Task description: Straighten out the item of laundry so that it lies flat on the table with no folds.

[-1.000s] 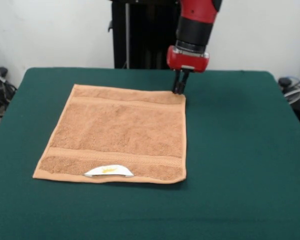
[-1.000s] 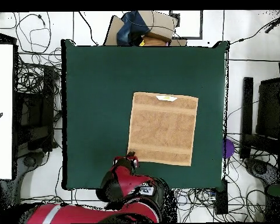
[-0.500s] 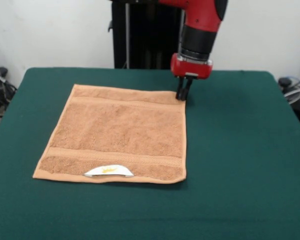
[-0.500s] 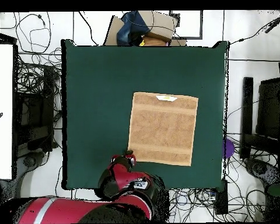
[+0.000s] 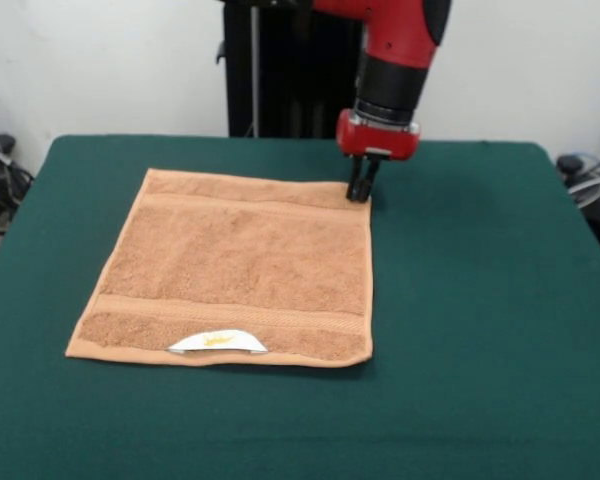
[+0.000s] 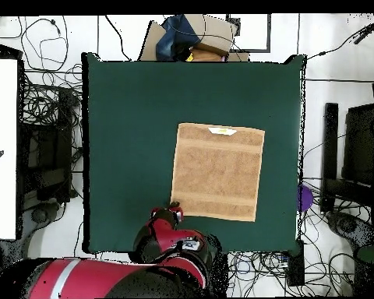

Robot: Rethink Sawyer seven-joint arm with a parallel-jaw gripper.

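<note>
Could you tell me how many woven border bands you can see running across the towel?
2: one on the towel near its far edge by the gripper, one near the front edge just behind the white label. None seems hidden.

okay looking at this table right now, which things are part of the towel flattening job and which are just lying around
Part of the job:
- towel, spread out, label at one edge
- green table
- gripper at the towel's corner

Just lying about:
- cables on the floor beside the table
- cardboard box beyond the table's edge
</note>
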